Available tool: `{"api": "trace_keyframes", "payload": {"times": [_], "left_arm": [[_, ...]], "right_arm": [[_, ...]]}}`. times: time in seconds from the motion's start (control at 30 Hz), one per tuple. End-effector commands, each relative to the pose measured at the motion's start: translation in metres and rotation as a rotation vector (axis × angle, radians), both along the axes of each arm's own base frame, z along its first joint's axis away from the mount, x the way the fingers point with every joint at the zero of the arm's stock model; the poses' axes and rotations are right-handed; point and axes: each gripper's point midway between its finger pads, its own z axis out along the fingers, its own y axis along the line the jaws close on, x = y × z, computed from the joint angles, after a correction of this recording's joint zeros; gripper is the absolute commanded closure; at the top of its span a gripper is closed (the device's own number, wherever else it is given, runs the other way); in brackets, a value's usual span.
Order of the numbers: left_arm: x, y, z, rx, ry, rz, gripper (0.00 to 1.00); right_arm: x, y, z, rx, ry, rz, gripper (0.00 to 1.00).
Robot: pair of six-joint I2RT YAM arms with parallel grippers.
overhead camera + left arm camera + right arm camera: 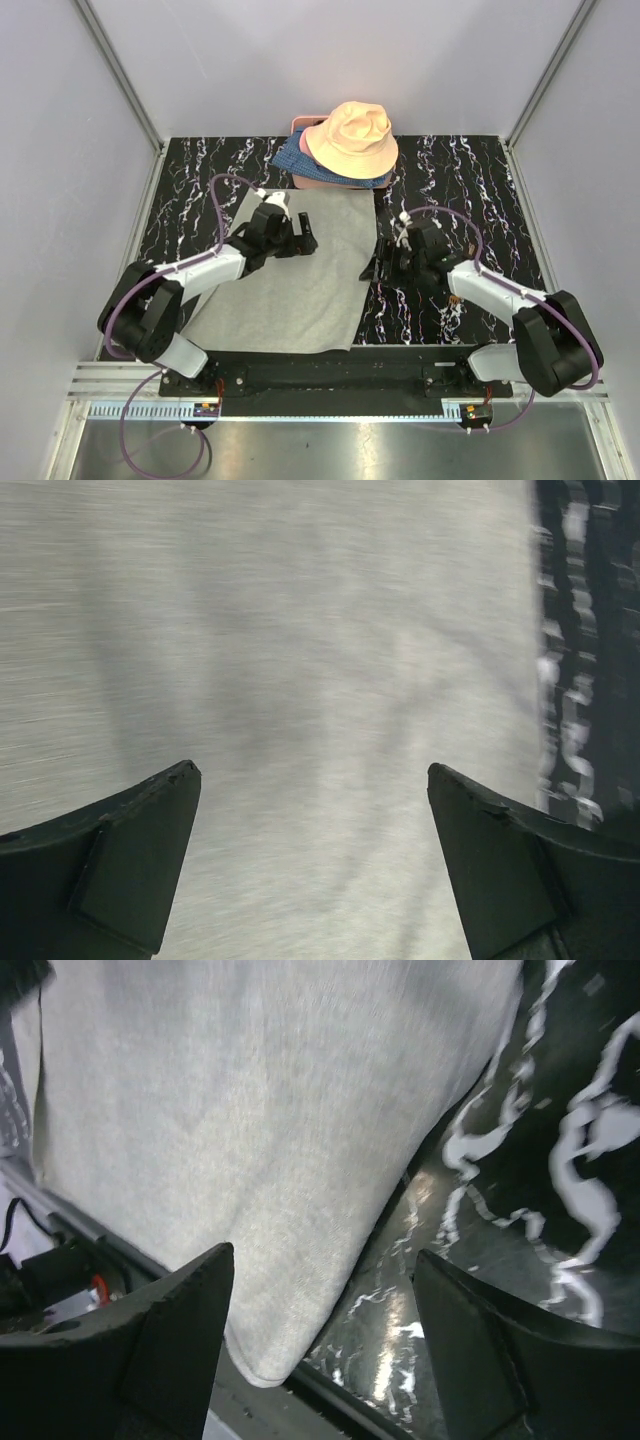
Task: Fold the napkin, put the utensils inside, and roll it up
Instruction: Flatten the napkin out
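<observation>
Both pincers gape empty over the napkin point(290, 300), spread flat mid-frame on the worktop point(470, 180): the left pincer point(303, 238) above its upper part, the right pincer point(377, 268) at its right edge, likely placed to begin the fold.

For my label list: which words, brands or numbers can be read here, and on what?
None can be read. The napkin, the peach hat, the blue fabric and the table show no text; small parts on the front rail are too small to tell.
</observation>
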Motion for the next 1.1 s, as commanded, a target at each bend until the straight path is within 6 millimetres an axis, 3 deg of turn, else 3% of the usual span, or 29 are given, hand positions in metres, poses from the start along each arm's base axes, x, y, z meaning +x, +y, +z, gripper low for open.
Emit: {"api": "trace_keyframes", "payload": {"times": [0.0,0.13,0.27,0.33,0.43,0.5,0.6,0.63,0.7,0.73,0.77,0.83,0.9,1.0,1.07], "left_arm": [[0.02,0.043,0.013,0.157,-0.056,0.091,0.04],[0.014,0.044,0.003,0.098,-0.013,0.085,0.06],[-0.001,0.057,-0.027,0.05,0.058,0.115,0.05],[0.001,0.064,-0.033,0.007,0.062,0.143,0.04],[-0.009,0.078,-0.056,0.004,0.106,0.173,0.02],[-0.009,0.088,-0.062,0.01,0.115,0.199,0.01],[-0.009,0.104,-0.067,0.012,0.12,0.238,0.01],[-0.011,0.108,-0.069,0.014,0.125,0.245,0.01],[-0.01,0.113,-0.068,-0.005,0.119,0.248,0.01],[-0.012,0.114,-0.07,-0.012,0.125,0.253,0.01],[-0.012,0.115,-0.071,-0.015,0.128,0.257,0.01],[-0.013,0.114,-0.072,-0.018,0.135,0.254,0.01],[-0.014,0.114,-0.072,-0.023,0.135,0.255,0.01],[-0.015,0.112,-0.071,-0.026,0.135,0.246,0.01],[-0.014,0.113,-0.071,-0.023,0.133,0.242,0.01]], "right_arm": [[-0.027,0.033,0.005,0.14,0.072,0.051,0.21],[-0.046,0.043,-0.015,0.11,0.144,0.05,0.26],[-0.05,0.041,-0.03,0.074,0.184,0.022,0.33],[-0.05,0.042,-0.032,0.068,0.188,0.027,0.38],[-0.045,0.047,-0.032,0.064,0.183,0.055,0.55],[-0.042,0.051,-0.024,0.073,0.173,0.079,0.76],[-0.03,0.059,0.009,0.072,0.103,0.103,0.91],[-0.021,0.065,0.038,0.091,0.031,0.113,0.91],[-0.023,0.059,0.057,0.047,-0.006,0.099,0.89],[-0.021,0.059,0.083,0.066,-0.071,0.096,0.87],[-0.023,0.054,0.088,0.055,-0.077,0.084,0.83],[-0.023,0.043,0.1,0.044,-0.13,0.041,0.66],[-0.022,0.031,0.094,0.001,-0.143,0.001,0.58],[-0.028,0.023,0.066,-0.046,-0.092,-0.011,0.52],[-0.034,0.023,0.037,-0.082,-0.017,0.005,0.5]]}}
